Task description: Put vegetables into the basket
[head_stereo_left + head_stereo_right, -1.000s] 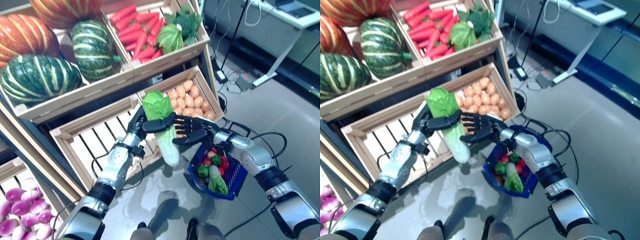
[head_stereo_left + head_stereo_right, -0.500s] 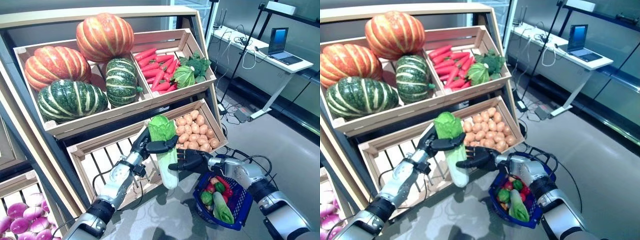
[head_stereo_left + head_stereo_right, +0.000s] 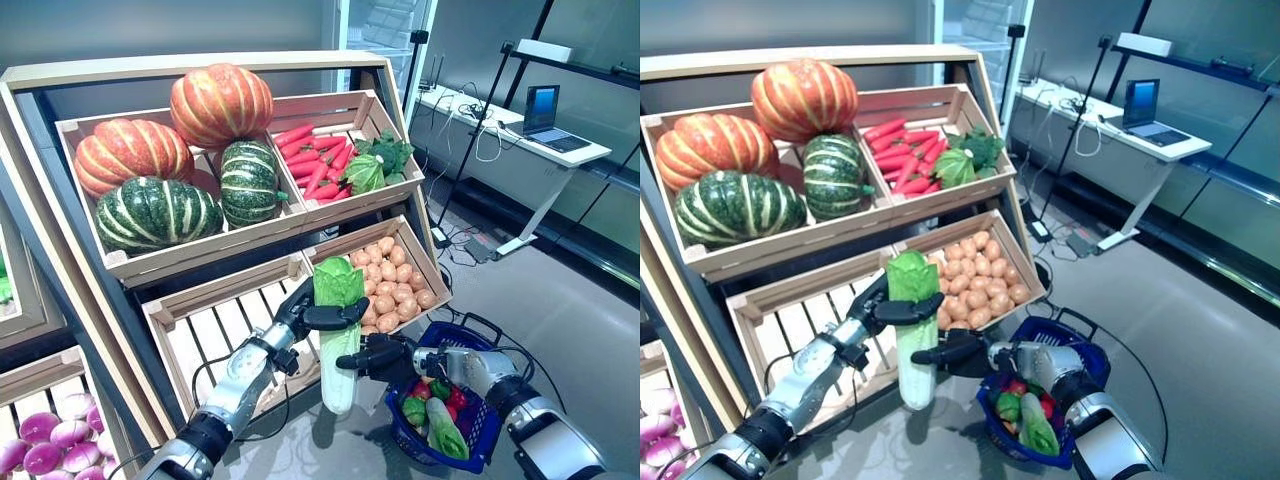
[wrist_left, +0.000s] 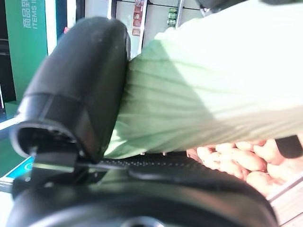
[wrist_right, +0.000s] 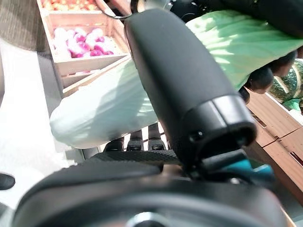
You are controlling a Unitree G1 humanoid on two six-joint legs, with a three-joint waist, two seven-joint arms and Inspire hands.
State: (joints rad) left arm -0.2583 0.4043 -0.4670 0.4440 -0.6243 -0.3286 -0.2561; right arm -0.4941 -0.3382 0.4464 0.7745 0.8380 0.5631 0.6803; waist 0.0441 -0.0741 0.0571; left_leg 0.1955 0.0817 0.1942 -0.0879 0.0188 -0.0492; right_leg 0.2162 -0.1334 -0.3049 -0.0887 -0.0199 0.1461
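Observation:
My left hand (image 3: 303, 313) is shut on a long cabbage (image 3: 338, 335) with green leaves and a white stalk, held upright in front of the stand's lower crates. The left wrist view shows the thumb (image 4: 80, 90) pressed on the leaves (image 4: 213, 94). My right hand (image 3: 380, 356) is at the stalk from the right, the stalk (image 5: 104, 111) lying between its thumb (image 5: 184, 80) and straight fingers. The blue basket (image 3: 452, 332) stands on the floor to the right of the cabbage and below it. It holds a green-white leafy vegetable (image 3: 440, 428) and red and green ones (image 3: 432, 392).
The wooden stand's slatted lower crate (image 3: 215, 325) is just behind my left arm, and another lower crate (image 3: 425, 262) is behind the hands. A desk with a laptop (image 3: 540, 105) stands at the back right, with cables on the floor (image 3: 470, 240) before it.
The whole view has tilted up, so the camera moved. My left hand still holds the cabbage and my right hand stays against its stalk, now nearer the basket.

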